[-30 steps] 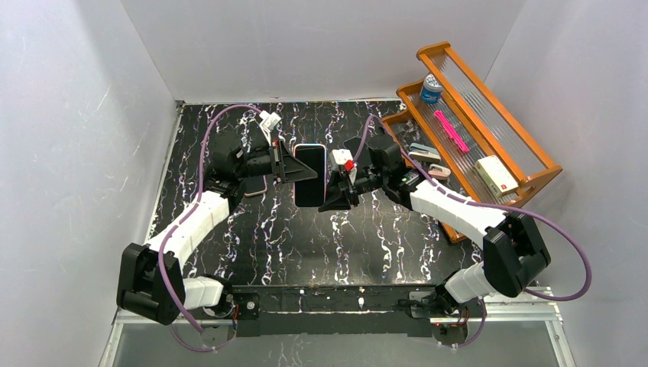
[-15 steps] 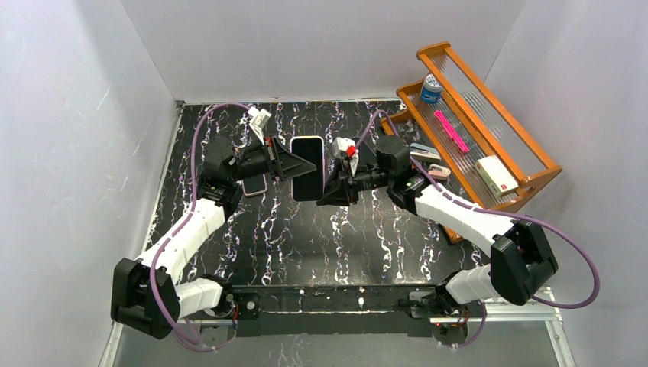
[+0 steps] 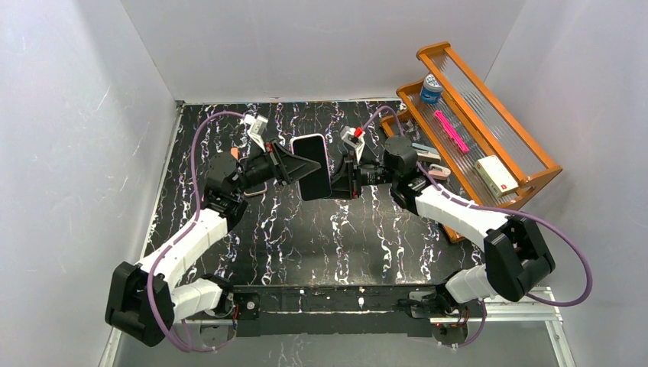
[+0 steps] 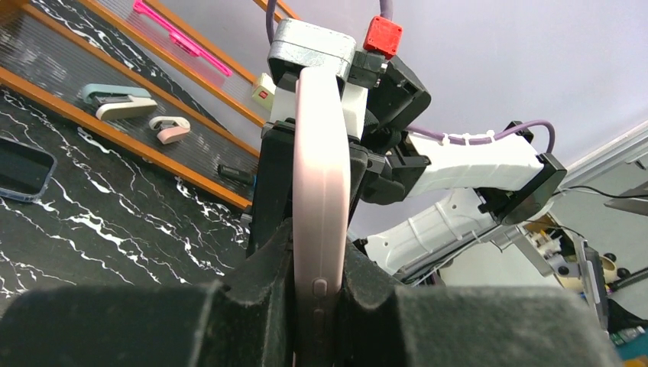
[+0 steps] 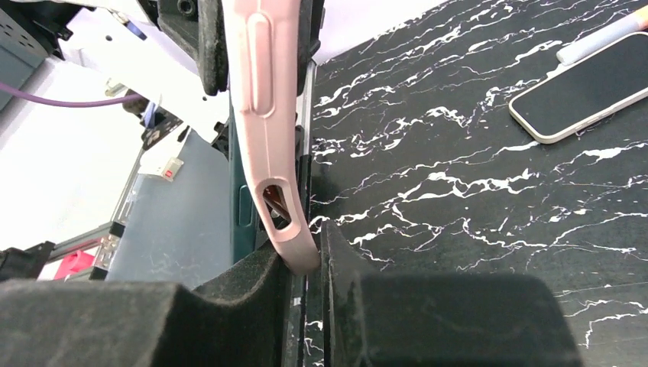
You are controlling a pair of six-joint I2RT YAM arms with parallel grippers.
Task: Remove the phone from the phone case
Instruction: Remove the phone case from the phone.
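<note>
Lifted above the surface (image 3: 290, 229), the phone (image 3: 313, 167) in its pink phone case (image 5: 264, 115) was pinched along opposite long edges by the closed left claw (image 4: 315, 256) and right claw (image 5: 304, 256).

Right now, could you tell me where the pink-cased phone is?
In the top view, the cased phone is held above the middle of the table, clamped in the left gripper, its opposite edge between the fingers of the right gripper.

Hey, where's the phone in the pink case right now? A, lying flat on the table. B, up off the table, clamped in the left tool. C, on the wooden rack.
B: the left wrist view shows the pink case pinched edge-on by the left tool, above the table.
</note>
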